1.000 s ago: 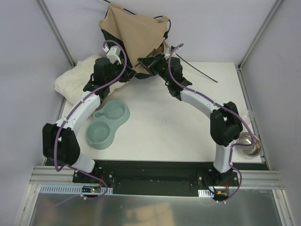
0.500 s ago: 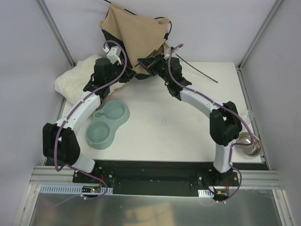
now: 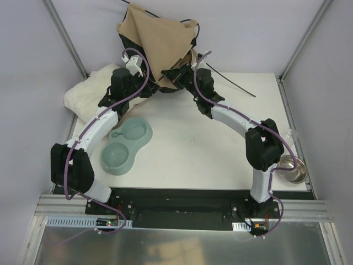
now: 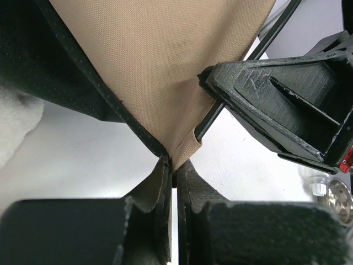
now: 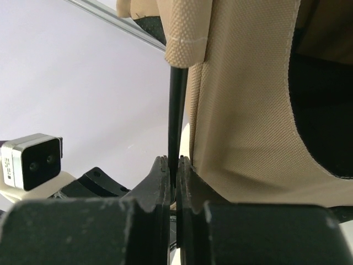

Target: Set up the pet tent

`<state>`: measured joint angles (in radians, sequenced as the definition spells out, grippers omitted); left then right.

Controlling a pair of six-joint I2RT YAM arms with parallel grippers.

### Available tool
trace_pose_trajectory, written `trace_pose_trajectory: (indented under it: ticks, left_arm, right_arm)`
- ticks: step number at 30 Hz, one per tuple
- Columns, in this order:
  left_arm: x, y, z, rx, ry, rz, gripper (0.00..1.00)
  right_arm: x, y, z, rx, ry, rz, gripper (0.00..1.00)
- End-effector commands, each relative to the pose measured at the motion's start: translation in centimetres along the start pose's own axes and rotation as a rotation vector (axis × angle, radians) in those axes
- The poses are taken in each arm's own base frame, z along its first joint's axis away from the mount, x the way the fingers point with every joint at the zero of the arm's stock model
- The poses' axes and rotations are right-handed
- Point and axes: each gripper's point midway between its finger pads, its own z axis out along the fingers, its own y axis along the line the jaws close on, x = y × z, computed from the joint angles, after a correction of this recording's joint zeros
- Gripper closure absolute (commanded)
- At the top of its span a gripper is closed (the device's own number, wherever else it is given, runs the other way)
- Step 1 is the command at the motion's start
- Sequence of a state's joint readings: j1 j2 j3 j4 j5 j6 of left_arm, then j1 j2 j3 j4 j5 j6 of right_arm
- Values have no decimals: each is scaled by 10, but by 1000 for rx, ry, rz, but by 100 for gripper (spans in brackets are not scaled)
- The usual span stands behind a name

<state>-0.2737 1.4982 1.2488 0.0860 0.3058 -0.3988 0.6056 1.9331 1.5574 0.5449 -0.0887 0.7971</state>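
Observation:
The pet tent (image 3: 160,36) is a heap of tan fabric with black inner panels, lifted at the back of the table. My left gripper (image 3: 150,85) is shut on a lower corner of the tan fabric (image 4: 177,149), where its black edge meets it (image 4: 174,165). My right gripper (image 3: 172,73) sits just right of the left one, shut on a thin black pole (image 5: 176,110) that runs up into a tan fabric sleeve (image 5: 185,44). In the left wrist view the right gripper (image 4: 287,110) is close by on that pole (image 4: 218,113).
A white fluffy cushion (image 3: 83,94) lies at the left under my left arm. A teal double bowl (image 3: 124,146) stands in front of it. A steel bowl (image 3: 292,168) sits at the right edge. Another black pole (image 3: 234,84) stretches across the table's back right.
My right gripper has turned slightly with the pole. The left arm and the tent fabric have barely moved.

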Motion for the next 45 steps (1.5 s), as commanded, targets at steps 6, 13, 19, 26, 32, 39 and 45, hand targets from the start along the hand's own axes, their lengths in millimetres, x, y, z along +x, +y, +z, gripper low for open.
trace_pose_trajectory:
  ticks: [6, 13, 19, 26, 32, 39, 45]
  left_arm:
    - [24, 30, -10, -108, 121, -17, 100]
    - [27, 15, -11, -24, 149, -1, 100]
    - [30, -3, -12, 81, 180, 43, 100]
    - [37, -19, -9, 159, 236, 88, 100]
    - [40, -10, -8, 98, 240, 103, 100]
    - [26, -8, -12, 54, 194, 118, 100]
    - [28, -20, -14, 125, 212, 124, 100]
  right_arm:
    - [-93, 1, -10, 3, -323, -142, 100]
    - [-84, -8, -2, 68, -329, -215, 100]
    - [-76, -6, -3, 58, -285, -264, 100]
    - [-57, 23, -6, -73, -169, -233, 100]
    - [-50, 23, -8, -88, -121, -188, 100]
    - [-37, -22, -16, 59, -105, -322, 100]
    - [-40, -18, -14, 80, -117, -361, 100]
